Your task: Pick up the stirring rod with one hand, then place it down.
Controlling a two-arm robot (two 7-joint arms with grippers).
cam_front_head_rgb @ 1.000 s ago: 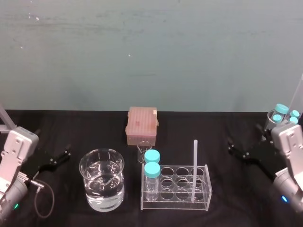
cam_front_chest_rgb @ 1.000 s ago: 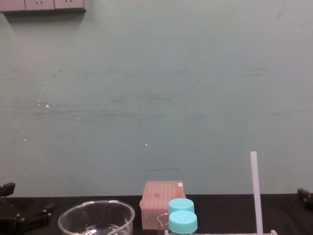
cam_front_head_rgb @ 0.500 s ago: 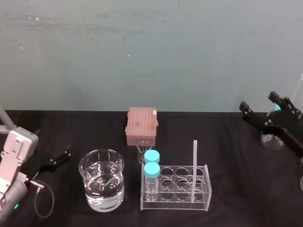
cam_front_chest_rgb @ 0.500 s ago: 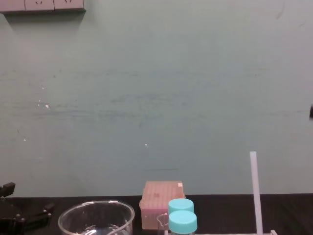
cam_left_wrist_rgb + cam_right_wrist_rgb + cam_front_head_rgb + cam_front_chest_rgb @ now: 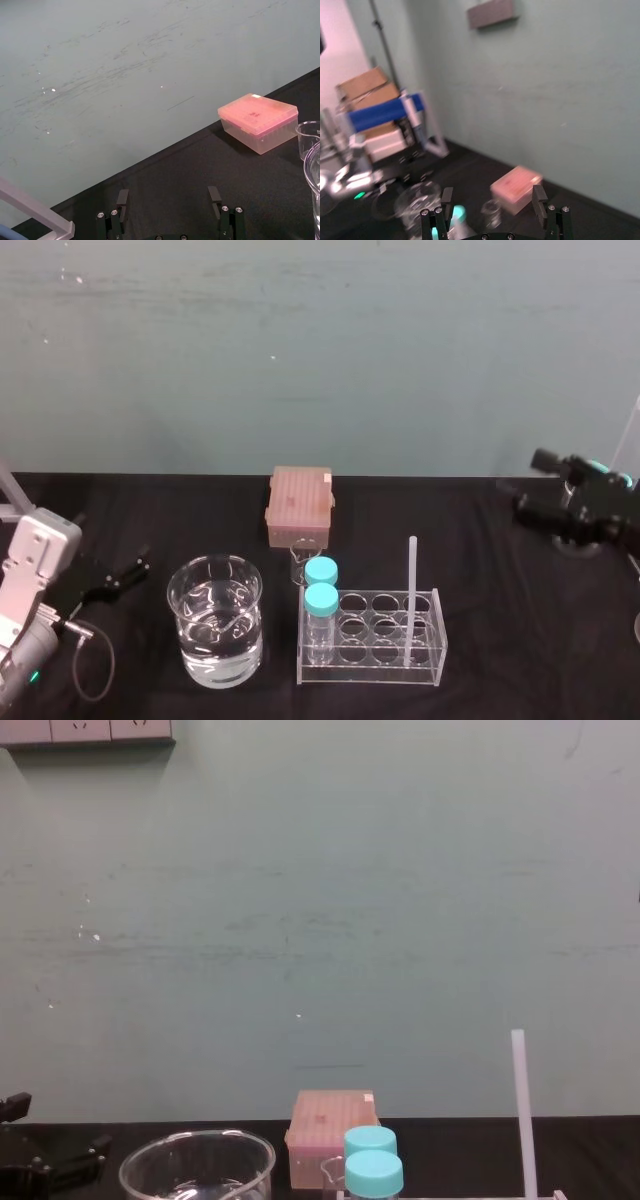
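Note:
The stirring rod [image 5: 411, 592] is a thin white stick standing upright in a front right hole of the clear rack [image 5: 425, 668]; in the chest view the stirring rod [image 5: 522, 1112] rises well above the blue caps. My right gripper [image 5: 531, 483] hangs open and empty above the table's far right, well to the right of the rod, pointing towards the middle. In its wrist view the right gripper [image 5: 493, 196] has its jaws wide apart with nothing between them. My left gripper [image 5: 127, 575] rests open and empty at the left; in the left wrist view the left gripper [image 5: 168, 196] is over bare black cloth.
A glass beaker of water [image 5: 215, 625] stands left of the rack. Two blue-capped bottles [image 5: 321, 586] fill the rack's left end. A pink tip box [image 5: 299, 504] and a small empty beaker [image 5: 301, 562] sit behind. The black table [image 5: 500, 640] ends at a green wall.
My right gripper has lifted from low at the table's right and turned to point towards the middle, still open. The left arm and the rod have not moved.

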